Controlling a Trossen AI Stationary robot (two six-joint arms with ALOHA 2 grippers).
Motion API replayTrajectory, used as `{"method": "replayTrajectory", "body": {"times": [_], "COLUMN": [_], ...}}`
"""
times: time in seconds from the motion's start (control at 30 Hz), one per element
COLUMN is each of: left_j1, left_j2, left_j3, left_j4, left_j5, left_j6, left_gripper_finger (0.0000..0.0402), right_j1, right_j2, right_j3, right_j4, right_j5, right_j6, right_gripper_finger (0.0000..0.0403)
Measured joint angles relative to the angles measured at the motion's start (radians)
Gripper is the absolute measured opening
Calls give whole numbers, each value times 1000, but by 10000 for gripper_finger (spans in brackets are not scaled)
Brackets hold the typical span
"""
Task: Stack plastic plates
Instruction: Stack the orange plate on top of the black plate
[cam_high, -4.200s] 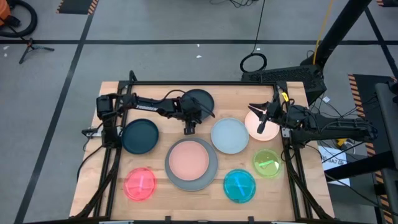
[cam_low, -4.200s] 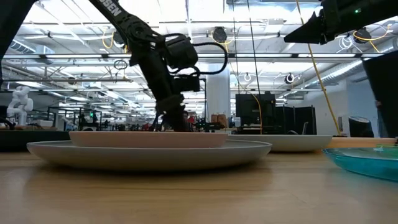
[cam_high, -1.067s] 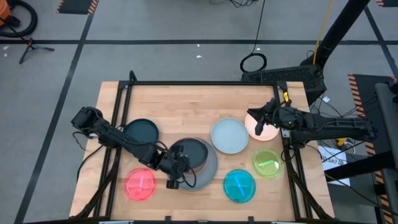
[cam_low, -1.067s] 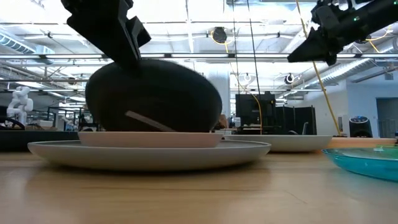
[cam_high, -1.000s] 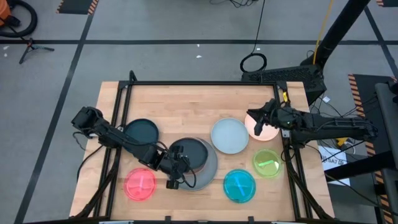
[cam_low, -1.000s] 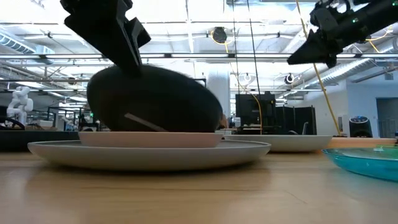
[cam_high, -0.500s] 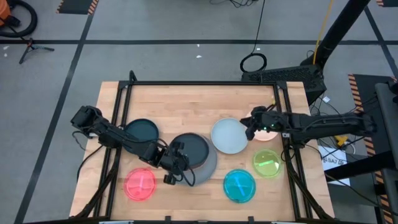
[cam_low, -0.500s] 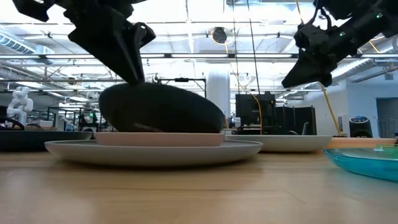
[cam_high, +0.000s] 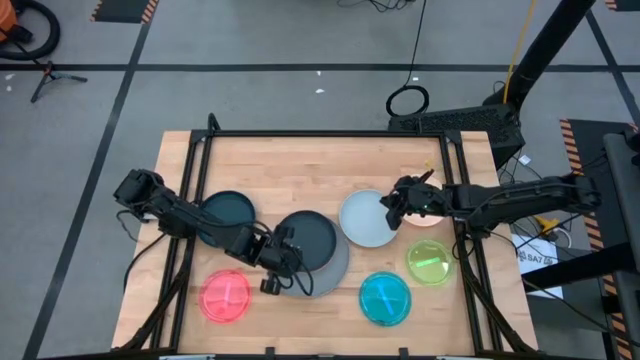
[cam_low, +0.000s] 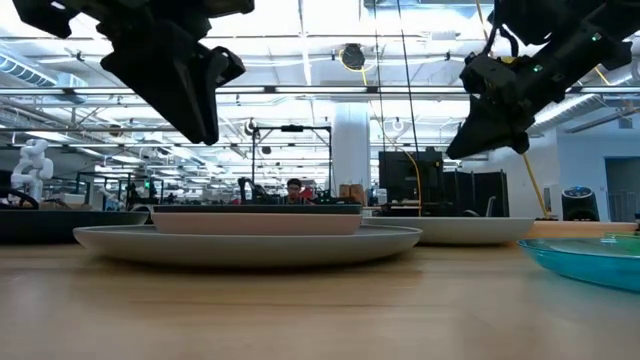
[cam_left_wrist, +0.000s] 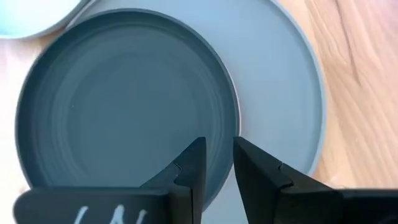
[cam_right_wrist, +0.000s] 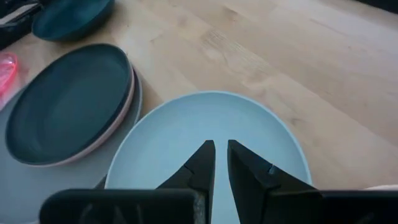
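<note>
A dark teal plate (cam_high: 310, 238) lies flat on a peach-pink plate (cam_right_wrist: 127, 93), which sits in the large grey plate (cam_high: 338, 275) at the table's middle near side. My left gripper (cam_left_wrist: 219, 163) hovers above the teal plate's near-left rim, clear of it, its fingers a little apart. My right gripper (cam_right_wrist: 221, 146) hangs well above the pale blue plate (cam_high: 365, 220), with a narrow gap between its fingers and nothing in them. A second peach-pink plate (cam_high: 430, 215) lies partly under the right arm.
Another dark teal plate (cam_high: 228, 212) lies at the left. Along the near edge lie the red (cam_high: 226, 296), cyan (cam_high: 385, 298) and green (cam_high: 430, 262) translucent plates. The far quarter of the wooden table (cam_high: 300, 165) is bare. Black frame rails run along both sides.
My left gripper has let go of the dark teal plate and risen. The plate stood tilted with its near-left rim raised and has dropped flat onto the peach-pink plate. My right gripper has gone toward the table's left and down, from over the peach-pink plate to over the pale blue one.
</note>
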Motion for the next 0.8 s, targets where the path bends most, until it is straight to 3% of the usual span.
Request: {"method": "replayTrajectory", "body": {"times": [0.3, 0.8], "left_j1": [25, 173], "left_j2": [-22, -190], "left_j3": [0, 0], "left_j4": [3, 41], "left_j5": [-53, -55], "left_j6": [129, 392], "left_gripper_finger": [88, 88], "right_j1": [24, 58], "right_j2": [75, 230], "right_j3": [0, 0], "right_j4": [158, 514], "right_j5": [1, 2], "right_j6": [8, 35], "right_gripper_finger": [38, 38]}}
